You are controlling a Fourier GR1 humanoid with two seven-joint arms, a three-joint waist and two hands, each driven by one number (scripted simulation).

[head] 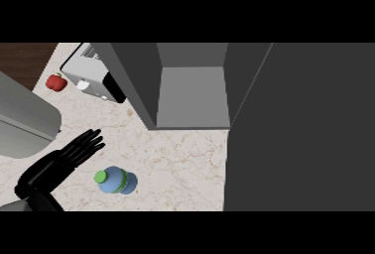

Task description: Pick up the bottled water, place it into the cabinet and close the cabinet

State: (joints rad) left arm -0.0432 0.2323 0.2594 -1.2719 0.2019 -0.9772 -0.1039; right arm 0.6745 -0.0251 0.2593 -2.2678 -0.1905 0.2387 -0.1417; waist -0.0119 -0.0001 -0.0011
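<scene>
A blue plastic water bottle with a green cap (116,180) is seen standing on the pale marbled counter (183,158) at lower left. Just left of it, apart, the black left hand (67,156) is held with fingers straight and spread. The grey open cabinet (192,89) is shown at upper centre.

We see the bottled water (116,180) upright on the marble counter (176,158), our left hand (70,156) open just beside it, the grey cabinet (192,94) open behind.
</scene>
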